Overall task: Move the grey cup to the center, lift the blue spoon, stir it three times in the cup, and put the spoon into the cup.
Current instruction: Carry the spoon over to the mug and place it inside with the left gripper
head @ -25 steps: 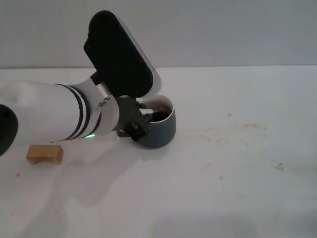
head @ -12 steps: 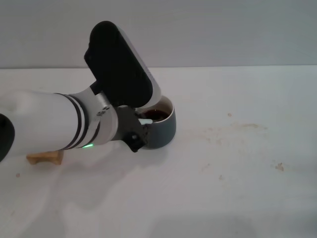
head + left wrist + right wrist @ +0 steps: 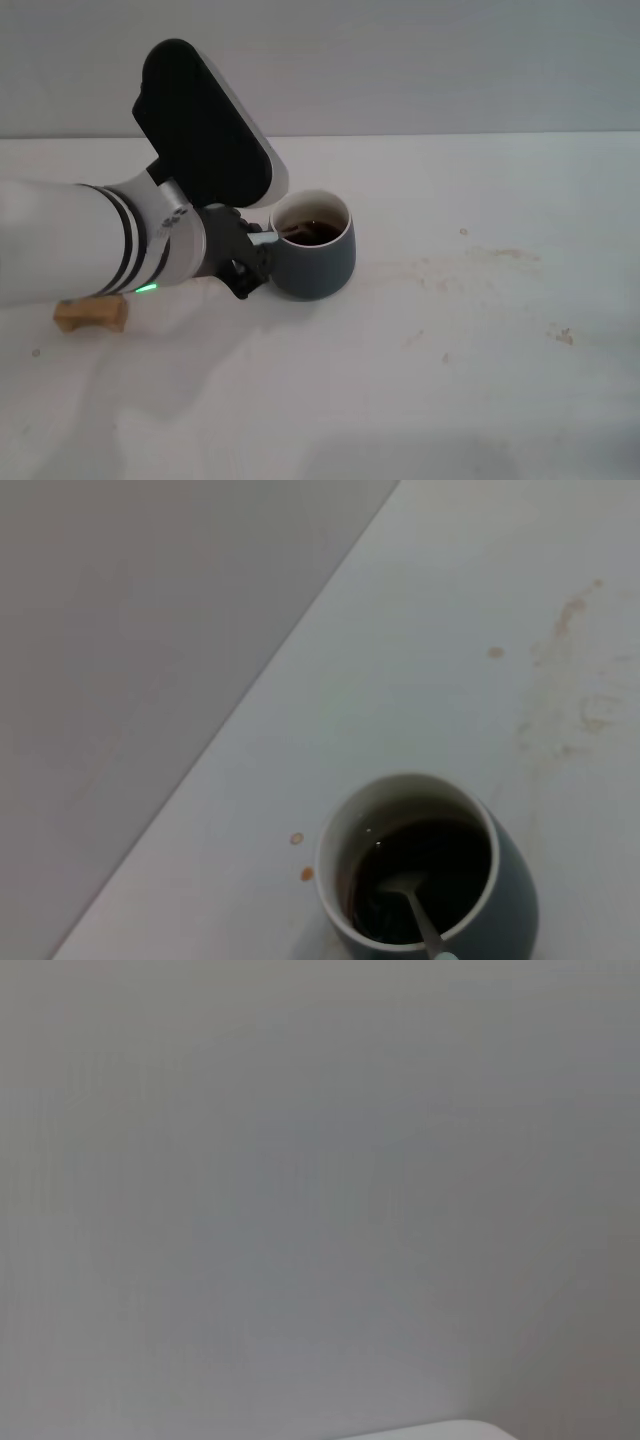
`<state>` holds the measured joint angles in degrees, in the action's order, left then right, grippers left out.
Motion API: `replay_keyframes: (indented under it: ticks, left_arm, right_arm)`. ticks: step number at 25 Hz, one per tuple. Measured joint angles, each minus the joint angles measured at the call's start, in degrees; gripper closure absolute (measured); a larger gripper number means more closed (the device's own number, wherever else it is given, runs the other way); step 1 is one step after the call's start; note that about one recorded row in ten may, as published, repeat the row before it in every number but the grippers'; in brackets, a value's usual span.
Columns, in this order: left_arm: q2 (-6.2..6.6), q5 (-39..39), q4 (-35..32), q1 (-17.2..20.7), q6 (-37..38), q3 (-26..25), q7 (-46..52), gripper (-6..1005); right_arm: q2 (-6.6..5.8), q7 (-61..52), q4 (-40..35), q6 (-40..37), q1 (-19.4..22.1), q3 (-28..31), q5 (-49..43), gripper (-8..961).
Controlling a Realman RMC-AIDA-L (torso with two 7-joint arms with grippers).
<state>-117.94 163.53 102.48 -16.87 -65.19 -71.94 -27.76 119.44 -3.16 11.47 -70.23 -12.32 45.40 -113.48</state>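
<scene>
While blue spoon (image 3: 425,928) rests in grey cup (image 3: 318,268), left pincer (image 3: 252,262) beside rim, closed on spoon handle; table (image 3: 480,340) open rightward.

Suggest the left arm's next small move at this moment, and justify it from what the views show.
Probably move the left claw a little back towards the grey cup, stirring with the spoon. The blue spoon already lies in the cup, bowl in the dark liquid, neck on the rim, so little seems left but finishing the stir, letting go of the handle and retreating without knocking the cup.
</scene>
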Motion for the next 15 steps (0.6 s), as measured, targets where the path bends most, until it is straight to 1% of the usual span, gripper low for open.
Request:
replay_keyframes:
  ticks: [6,15]
  left_arm:
    - [-0.02,0.05,-0.90,-0.83,1.43,-1.69,-1.28,825]
    - [-0.15,-0.13,-2.23,-2.81,2.54,-1.26,-1.44,825]
  right_arm:
    - [0.04,0.00,0.38,0.21,-0.02,-0.04,-0.06,955]
    - [0.09,0.00,0.49,0.28,0.02,-0.05,-0.07,954]
